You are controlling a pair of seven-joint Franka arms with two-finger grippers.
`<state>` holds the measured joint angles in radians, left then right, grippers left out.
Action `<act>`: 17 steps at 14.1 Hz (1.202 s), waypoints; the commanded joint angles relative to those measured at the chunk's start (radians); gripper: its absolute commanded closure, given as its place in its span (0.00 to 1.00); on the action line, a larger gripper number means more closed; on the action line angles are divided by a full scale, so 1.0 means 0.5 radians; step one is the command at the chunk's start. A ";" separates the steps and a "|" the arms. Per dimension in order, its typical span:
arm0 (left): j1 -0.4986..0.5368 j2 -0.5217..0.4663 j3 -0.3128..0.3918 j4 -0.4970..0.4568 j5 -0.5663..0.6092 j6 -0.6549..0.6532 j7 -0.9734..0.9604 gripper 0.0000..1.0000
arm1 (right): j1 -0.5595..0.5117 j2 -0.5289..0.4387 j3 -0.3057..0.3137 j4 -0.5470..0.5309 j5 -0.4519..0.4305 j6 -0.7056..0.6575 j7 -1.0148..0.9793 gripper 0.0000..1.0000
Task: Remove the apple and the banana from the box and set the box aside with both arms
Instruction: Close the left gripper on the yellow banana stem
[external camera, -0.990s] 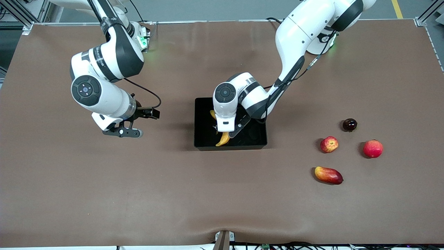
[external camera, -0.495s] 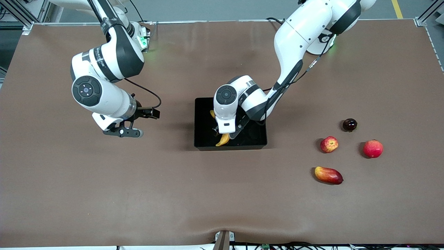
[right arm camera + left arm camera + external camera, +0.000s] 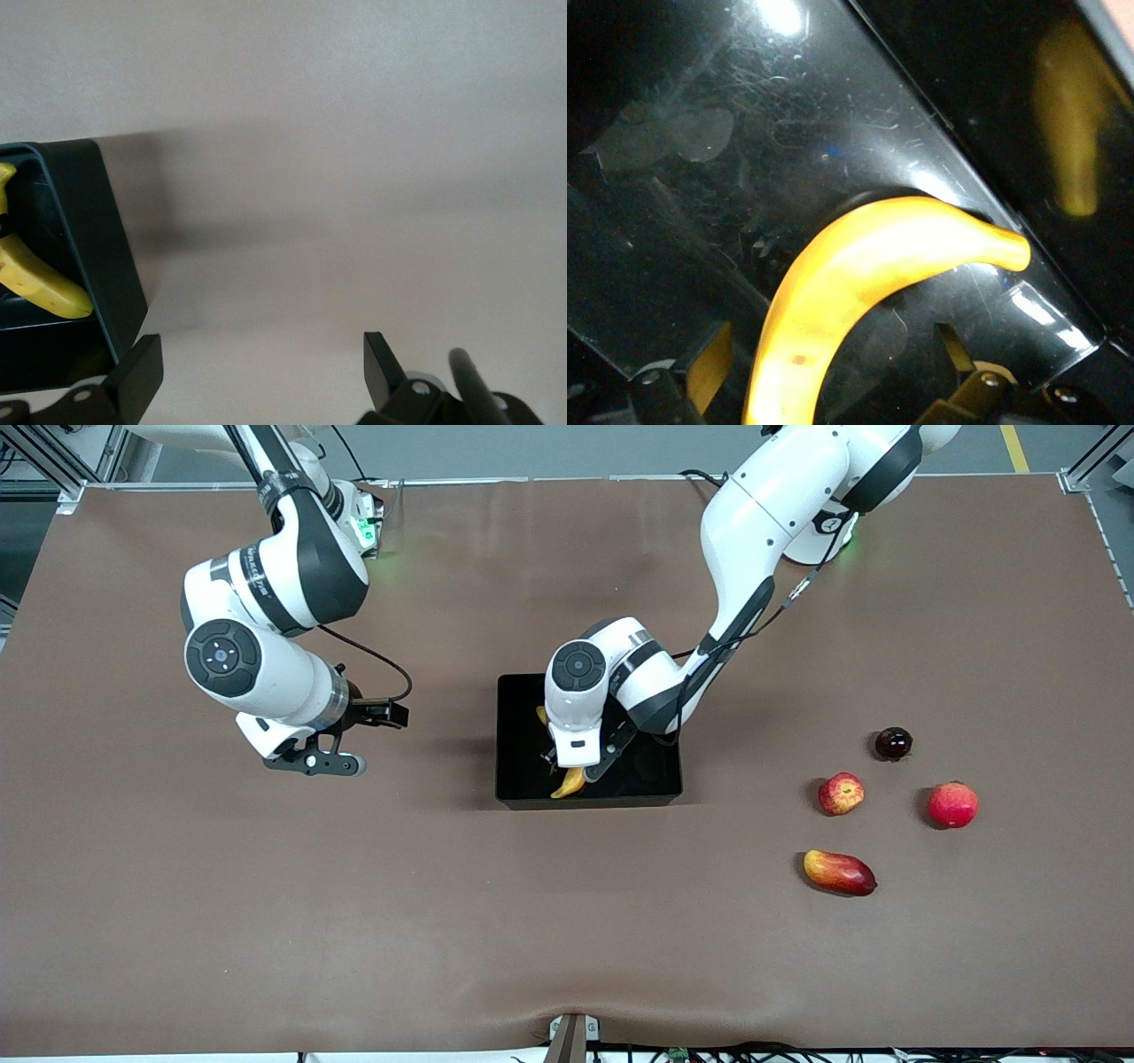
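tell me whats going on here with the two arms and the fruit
The left gripper is down in the box, fingers open on either side of the banana, not yet closed on it. The apple already lies on the table toward the left arm's end, among other fruit. The right gripper waits open over bare table beside the box.

— How many fruits by the left gripper (image 3: 567, 766)?
— One banana (image 3: 568, 783) under it, in one box (image 3: 523, 779); aside lie one apple (image 3: 841, 794), one pink-red fruit (image 3: 952, 804), one mango-like fruit (image 3: 839, 872), one dark round fruit (image 3: 893, 743).
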<state>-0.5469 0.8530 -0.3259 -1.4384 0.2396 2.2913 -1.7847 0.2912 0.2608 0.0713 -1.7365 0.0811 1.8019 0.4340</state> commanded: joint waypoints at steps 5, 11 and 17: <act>-0.011 -0.013 0.002 -0.007 0.024 0.096 0.155 0.00 | 0.016 -0.055 -0.008 -0.052 -0.024 0.023 0.034 0.00; -0.020 0.015 -0.002 -0.010 0.021 0.197 0.176 0.00 | 0.016 -0.049 -0.008 -0.052 -0.024 0.026 0.037 0.00; -0.038 0.030 -0.011 -0.010 0.021 0.225 0.246 0.00 | 0.013 -0.049 -0.008 -0.049 -0.024 0.026 0.034 0.00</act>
<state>-0.5588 0.8591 -0.3336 -1.4431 0.2405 2.3725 -1.6771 0.2912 0.2608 0.0710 -1.7384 0.0811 1.8037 0.4342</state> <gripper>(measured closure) 0.000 0.000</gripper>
